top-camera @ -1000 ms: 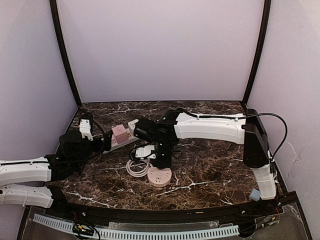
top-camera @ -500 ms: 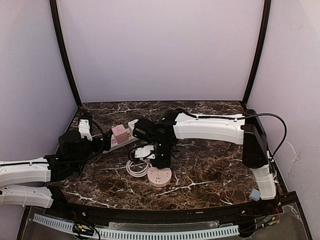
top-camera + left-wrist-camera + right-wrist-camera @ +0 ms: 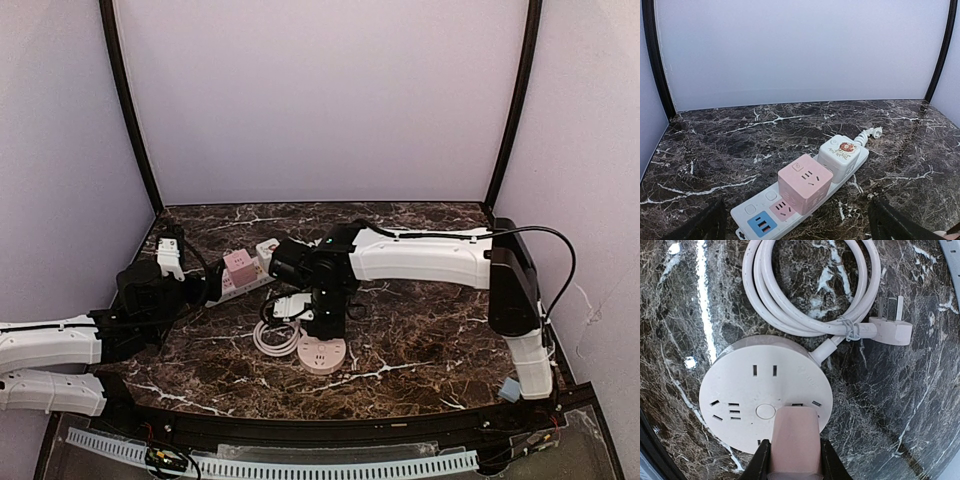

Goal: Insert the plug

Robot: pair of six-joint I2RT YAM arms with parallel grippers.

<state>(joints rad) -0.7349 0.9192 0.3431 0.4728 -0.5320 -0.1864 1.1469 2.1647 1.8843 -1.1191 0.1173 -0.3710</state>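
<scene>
Right fingers (image 3: 761,462): squeezed on both sides of the pink plug (image 3: 794,437), so the right gripper (image 3: 795,460) has a tight hold of it.
Pink plug: right over the edge of the round socket (image 3: 755,390). I cannot tell if its pins are in the holes.
Round socket: pale and flat on the dark marble table (image 3: 900,405), with many little slots on top.
White cord (image 3: 805,315): rolled in loops just beside the round socket and tied with a thin wire. Its white end plug (image 3: 895,331) lies flat on the table with its metal pins showing.
Left fingers (image 3: 702,227): spread wide apart, with nothing between them.
Left gripper (image 3: 796,215): well above the table, facing the power strip (image 3: 752,207).
Power strip: long and white, lying slanted on the table. A pink cube (image 3: 804,182) and a white cube (image 3: 842,155) sit on it, side by side.
</scene>
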